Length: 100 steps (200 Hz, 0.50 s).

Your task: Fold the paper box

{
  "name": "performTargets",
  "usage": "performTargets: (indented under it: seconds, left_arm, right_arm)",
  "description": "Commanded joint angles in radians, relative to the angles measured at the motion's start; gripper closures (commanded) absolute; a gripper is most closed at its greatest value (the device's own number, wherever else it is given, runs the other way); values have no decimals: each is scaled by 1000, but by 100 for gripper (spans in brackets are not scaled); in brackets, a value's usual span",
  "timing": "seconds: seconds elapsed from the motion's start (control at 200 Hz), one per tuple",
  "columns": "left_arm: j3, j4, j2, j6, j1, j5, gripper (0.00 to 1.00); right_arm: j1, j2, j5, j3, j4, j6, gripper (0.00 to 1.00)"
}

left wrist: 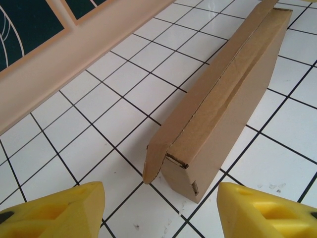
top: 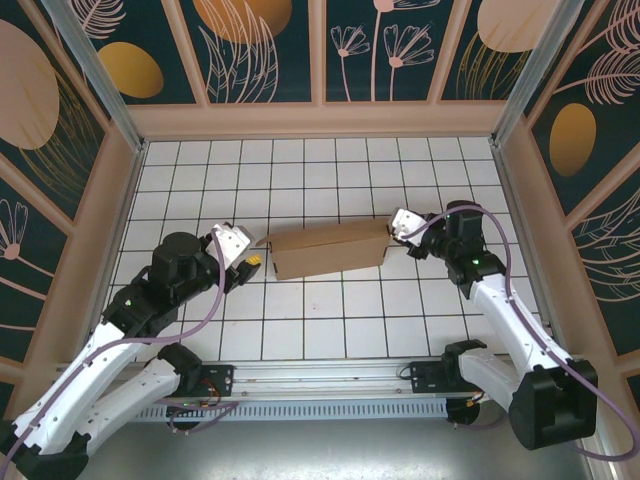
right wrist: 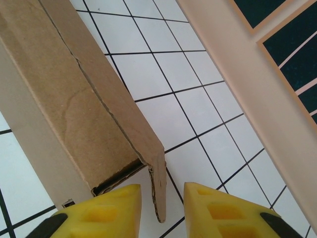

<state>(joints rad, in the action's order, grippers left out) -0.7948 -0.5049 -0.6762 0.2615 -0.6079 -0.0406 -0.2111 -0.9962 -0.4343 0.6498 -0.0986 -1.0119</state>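
1. The paper box (top: pixel 330 250) lies at the middle of the top view on the tiled bench (top: pixel 300 170). It is long, shallow and mostly formed, with its ends not yet shut.
2. Your left gripper (top: pixel 250 252) sits just off the box's left end, released and holding nothing. In its wrist view the yellow fingers (left wrist: pixel 64 210) stand wide at the bottom corners, apart from the box end ahead. You probably have it there to steady or tuck that end.
3. Your right gripper (top: pixel 397 228) is at the box's right end. Its fingers (right wrist: pixel 104 210) stand close on either side of the protruding end flap (right wrist: pixel 158 193), with a thin gap on each side, so it is not clenched on it. This looks like a line-up to pinch the flap and fold it in.
4. The top view shows you both arms opposed across the box, but not the jaw gaps. The wrist views show the open seams: a dark slit under the top panel at the right end, and a loose corner flap (left wrist: pixel 154 161) at the left.
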Motion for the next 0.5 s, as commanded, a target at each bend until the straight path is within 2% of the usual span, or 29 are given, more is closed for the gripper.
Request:
performTargets:
  seconds: [0.0, 0.495]
  left_arm:
    - [8, 27, -1, 5, -4, 10, 39]
    - [8, 0, -21, 19, -4, 15, 49]
  right_arm:
    - [-6, -12, 17, 5, 50, 12, 73]
    - [-44, -43, 46, -4, 69, 20, 98]
